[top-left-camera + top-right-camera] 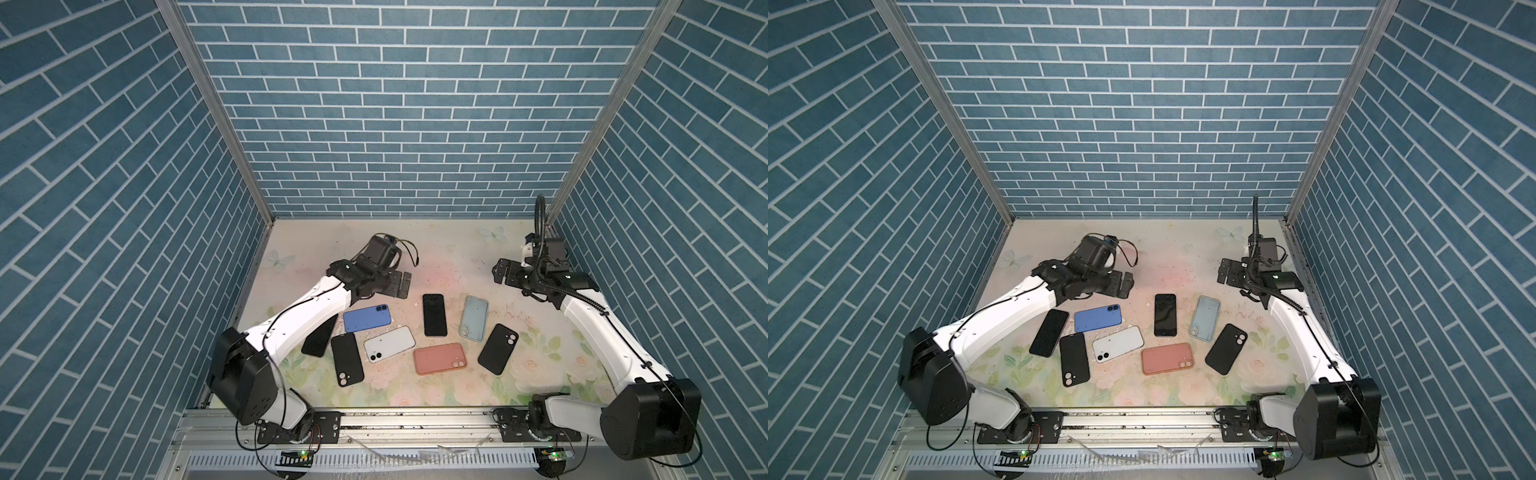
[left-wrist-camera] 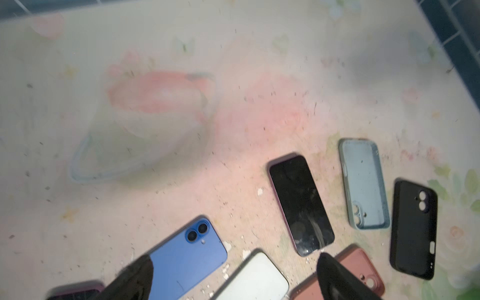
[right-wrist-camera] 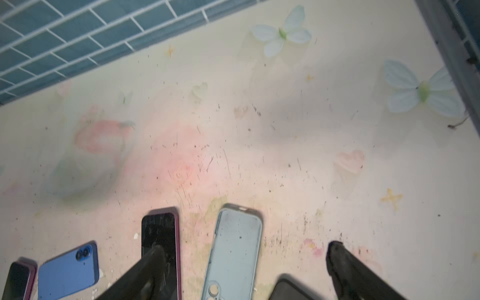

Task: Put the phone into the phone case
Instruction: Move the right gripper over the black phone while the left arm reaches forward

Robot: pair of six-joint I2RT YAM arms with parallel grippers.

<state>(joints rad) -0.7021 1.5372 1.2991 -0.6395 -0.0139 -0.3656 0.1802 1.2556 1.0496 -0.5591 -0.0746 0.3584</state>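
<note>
both grippers hang spread and empty over the bare back half of the floral mat point(image 1: 449, 253): left gripper point(image 1: 401, 286), right gripper point(image 1: 500, 271). the screen-up phone point(image 1: 434, 314) lies just beside the open light blue phone case point(image 1: 473, 318), not touching it. blue brick-pattern walls point(image 1: 395, 124) close three sides. the left arm point(image 1: 307, 311) covers part of another dark phone point(image 1: 316, 343).

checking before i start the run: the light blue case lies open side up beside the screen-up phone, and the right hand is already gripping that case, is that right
Not quite: the right hand is not gripping the light blue case. The right wrist view shows the hand wide open and empty. That case does lie open side up beside the screen-up phone.
</note>
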